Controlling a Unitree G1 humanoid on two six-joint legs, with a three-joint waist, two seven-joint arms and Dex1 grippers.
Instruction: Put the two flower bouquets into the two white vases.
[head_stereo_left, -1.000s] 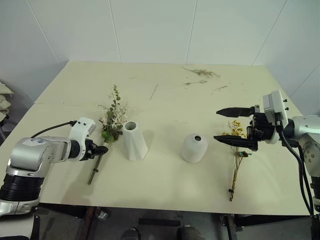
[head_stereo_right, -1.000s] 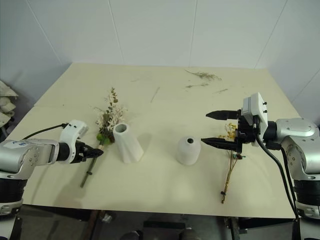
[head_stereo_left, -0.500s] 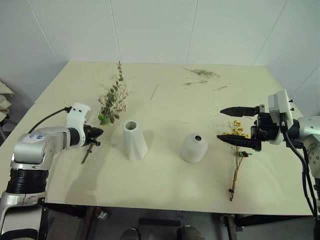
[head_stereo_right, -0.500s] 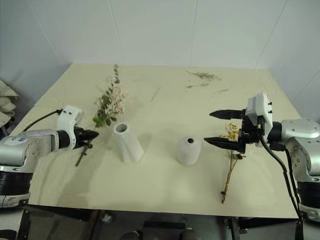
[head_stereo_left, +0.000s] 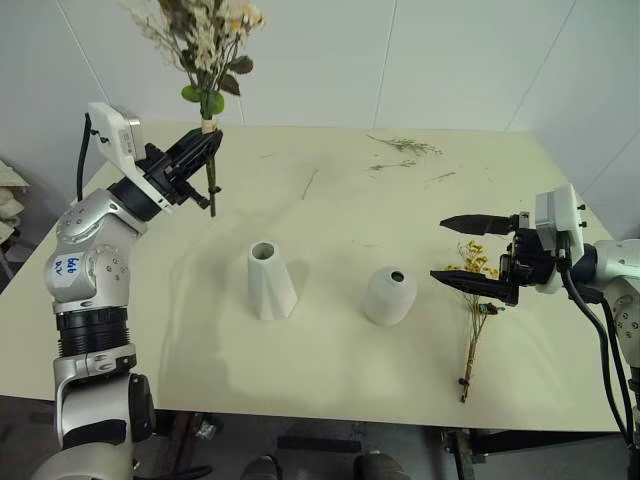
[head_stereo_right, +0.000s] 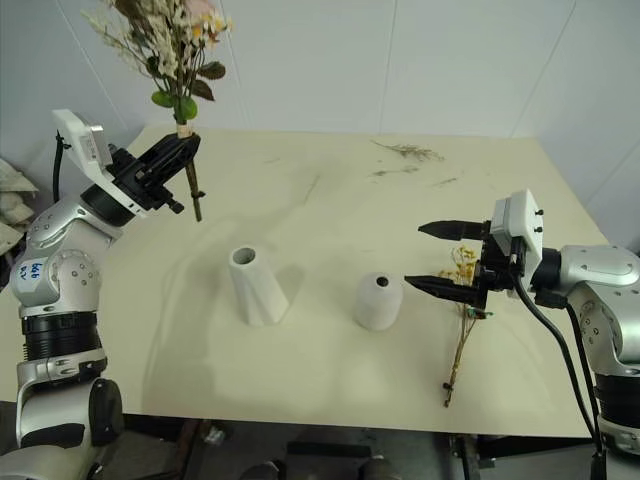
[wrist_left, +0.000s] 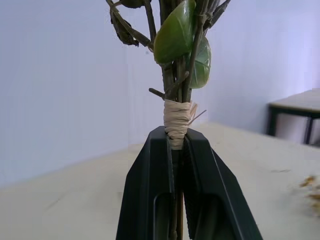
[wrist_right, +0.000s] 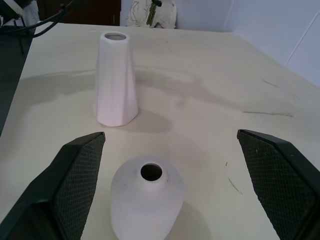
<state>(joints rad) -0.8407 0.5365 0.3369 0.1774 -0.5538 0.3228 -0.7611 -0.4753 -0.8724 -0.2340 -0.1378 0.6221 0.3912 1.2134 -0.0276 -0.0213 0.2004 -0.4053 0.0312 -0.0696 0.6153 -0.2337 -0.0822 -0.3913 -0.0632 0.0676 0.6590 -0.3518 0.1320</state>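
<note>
Cream, matte bench with two white ceramic vases standing near the frame's centre. The taller vase is a twisted, faceted cone with a small round mouth; the short vase, to its right, is a smooth rounded dome with a dark round opening. They stand apart, both upright and empty.

Upper left of the frame: the left claw is closed tight on the stems of the big bouquet, just below a band of pale raffia wrapped round them. The bunch is held upright in the air, clear of the bench, its pale blooms, grasses and round green leaves spreading above the claw, brown stem ends hanging below it.

Right of the frame: the right claw hovers with its black, cross-hatched fingers spread wide, holding nothing, pointed toward the short vase. Beneath it the yellow spray lies flat on the bench, small yellow flowers at the far end, thin brown stems running toward the near edge.

Upper right of the bench: loose dried sprigs lie scattered.
</note>
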